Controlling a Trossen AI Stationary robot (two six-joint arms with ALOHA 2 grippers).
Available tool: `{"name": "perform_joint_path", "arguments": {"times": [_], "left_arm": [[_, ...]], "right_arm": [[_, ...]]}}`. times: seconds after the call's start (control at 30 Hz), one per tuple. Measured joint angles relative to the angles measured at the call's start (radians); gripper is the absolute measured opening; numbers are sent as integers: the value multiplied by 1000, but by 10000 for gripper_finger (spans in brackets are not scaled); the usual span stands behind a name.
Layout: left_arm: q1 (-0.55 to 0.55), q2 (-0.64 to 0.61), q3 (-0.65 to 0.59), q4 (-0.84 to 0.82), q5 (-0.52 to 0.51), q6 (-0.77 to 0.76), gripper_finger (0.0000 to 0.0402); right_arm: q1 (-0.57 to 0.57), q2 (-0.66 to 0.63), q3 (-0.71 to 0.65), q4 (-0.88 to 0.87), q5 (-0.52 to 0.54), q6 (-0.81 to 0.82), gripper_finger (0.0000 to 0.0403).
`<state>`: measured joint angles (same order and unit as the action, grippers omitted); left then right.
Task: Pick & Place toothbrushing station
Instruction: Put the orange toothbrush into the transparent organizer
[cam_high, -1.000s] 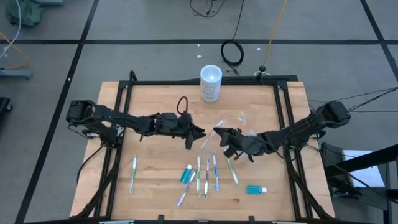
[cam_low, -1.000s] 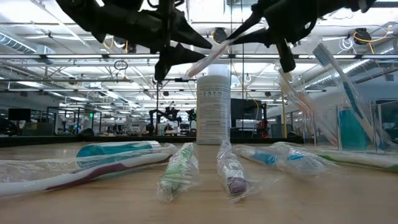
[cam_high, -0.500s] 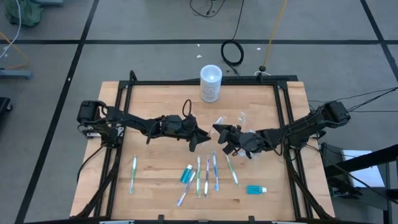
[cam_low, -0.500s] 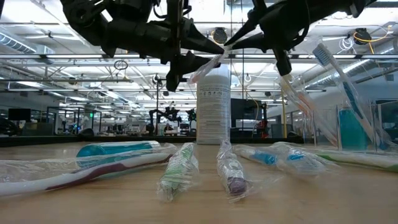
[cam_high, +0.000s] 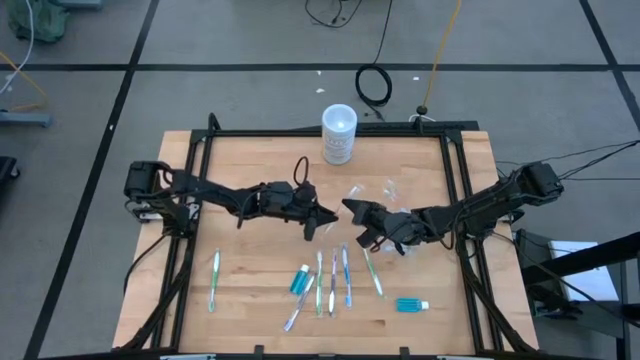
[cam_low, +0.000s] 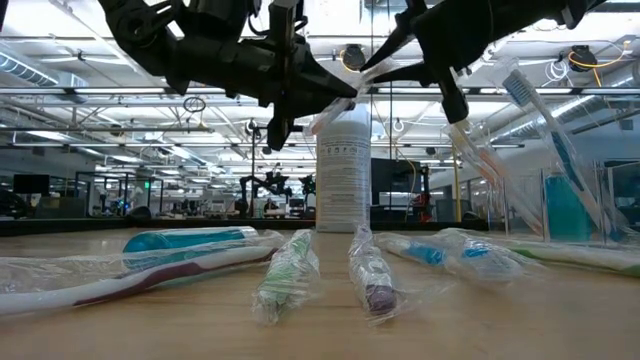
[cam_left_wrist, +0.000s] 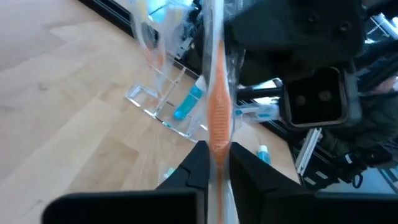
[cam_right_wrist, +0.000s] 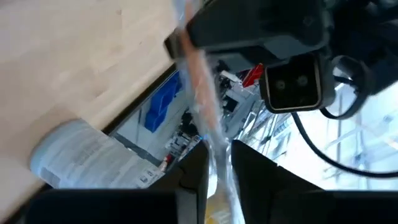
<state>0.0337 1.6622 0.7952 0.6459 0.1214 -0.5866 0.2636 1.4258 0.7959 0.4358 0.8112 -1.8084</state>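
Right now my left gripper (cam_high: 326, 216) and right gripper (cam_high: 350, 209) meet nose to nose above the middle of the tabletop (cam_high: 250, 260). The left one is clamped on a wrapped toothbrush (cam_left_wrist: 217, 115) with an orange accent. The same brush runs through the right one, but I cannot tell whether it grips. The clear cup (cam_low: 604, 205) stands upright near the right arm, holding a teal tube (cam_low: 566, 210) and leaning brushes (cam_low: 545, 130). The frosted container (cam_high: 339, 135), white lid on, stands at the far edge. Loose brushes (cam_high: 332, 282) lie along the near side.
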Motion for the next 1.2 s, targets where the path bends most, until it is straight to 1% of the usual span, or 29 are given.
{"name": "perform_joint_path", "arguments": {"times": [0.1,0.2,0.27,0.4,0.47,0.53,0.6,0.7,0.77,0.8,0.83,0.93,0.97,1.0,1.03,1.2], "left_arm": [[26,-9,0,6,44,0,49],[53,-25,0,-1,85,7,38],[72,-34,0,4,88,28,25],[111,-57,0,14,75,81,24],[128,-73,0,15,48,131,24],[136,-89,0,22,3,224,31],[133,-93,0,46,-33,338,34],[111,-92,0,100,-35,474,32],[96,-93,0,119,-33,521,28],[90,-93,0,123,-37,535,28],[84,-92,0,125,-45,545,28],[75,-92,0,129,-76,556,33],[74,-92,0,124,-88,559,34],[73,-92,0,119,-95,565,34],[73,-93,0,118,-101,575,33],[75,-112,0,103,-107,634,29]], "right_arm": [[2,0,0,0,0,76,74],[5,0,-11,11,2,152,82],[6,0,-25,14,11,207,87],[20,0,-60,89,82,346,93],[20,0,-79,147,83,438,93],[20,0,-90,254,82,560,92],[5,-1,-95,389,76,723,91],[-47,-1,-100,523,76,1023,92],[-86,-5,-100,547,77,1245,96],[-104,-10,-101,544,67,1337,98],[-122,-12,-101,534,26,1399,100],[-162,-10,-101,487,-186,1494,105],[-169,-9,-101,484,-243,1517,107],[-174,-10,-102,481,-275,1538,109],[-180,-10,-102,482,-299,1549,113],[-179,-52,-101,432,-292,1546,137]]}}
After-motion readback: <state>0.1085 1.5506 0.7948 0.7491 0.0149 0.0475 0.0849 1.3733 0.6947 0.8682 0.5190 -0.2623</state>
